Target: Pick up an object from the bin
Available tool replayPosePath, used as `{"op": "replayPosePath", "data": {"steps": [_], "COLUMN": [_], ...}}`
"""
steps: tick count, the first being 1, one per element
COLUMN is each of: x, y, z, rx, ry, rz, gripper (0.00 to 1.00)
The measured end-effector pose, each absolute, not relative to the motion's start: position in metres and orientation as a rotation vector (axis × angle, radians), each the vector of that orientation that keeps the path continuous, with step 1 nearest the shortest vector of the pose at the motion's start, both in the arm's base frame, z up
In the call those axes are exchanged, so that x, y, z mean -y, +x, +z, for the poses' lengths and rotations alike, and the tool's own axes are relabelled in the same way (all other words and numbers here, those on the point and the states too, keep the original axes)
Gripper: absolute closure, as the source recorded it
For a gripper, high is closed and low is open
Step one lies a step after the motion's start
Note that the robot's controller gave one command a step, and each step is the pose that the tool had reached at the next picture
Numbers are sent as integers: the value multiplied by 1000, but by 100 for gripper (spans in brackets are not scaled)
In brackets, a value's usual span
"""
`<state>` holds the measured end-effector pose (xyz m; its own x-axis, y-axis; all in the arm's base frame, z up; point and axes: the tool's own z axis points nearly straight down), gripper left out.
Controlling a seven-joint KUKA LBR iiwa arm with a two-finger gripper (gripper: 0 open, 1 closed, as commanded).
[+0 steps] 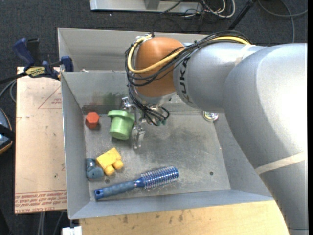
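My gripper (138, 137) hangs below the orange-covered wrist, low over the bin floor left of the middle. A light green cup-shaped piece (120, 124) lies on its side right against the gripper's left side, touching or nearly touching it. I cannot make out whether the green piece is gripped. A small red block (92, 120) sits further left, near the bin's left wall.
A yellow toy piece (110, 161) and a blue-grey piece (91, 169) lie at the front left. A blue hairbrush (139, 181) lies along the front wall. A small clear ring (211, 115) rests at the right, beside the arm that covers the bin's right side.
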<state>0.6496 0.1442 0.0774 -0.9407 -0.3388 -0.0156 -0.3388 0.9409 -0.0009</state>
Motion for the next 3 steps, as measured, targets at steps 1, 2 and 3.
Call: {"op": "replayPosePath", "data": {"steps": [1,2,3], "x": [-165,-158,-164], "y": [647,647,651], "z": [102,100,78], "rx": [-3060,-3046,-3041], "ry": [-682,-758,-719], "rz": [3,2,4], "gripper": [0,0,0]}}
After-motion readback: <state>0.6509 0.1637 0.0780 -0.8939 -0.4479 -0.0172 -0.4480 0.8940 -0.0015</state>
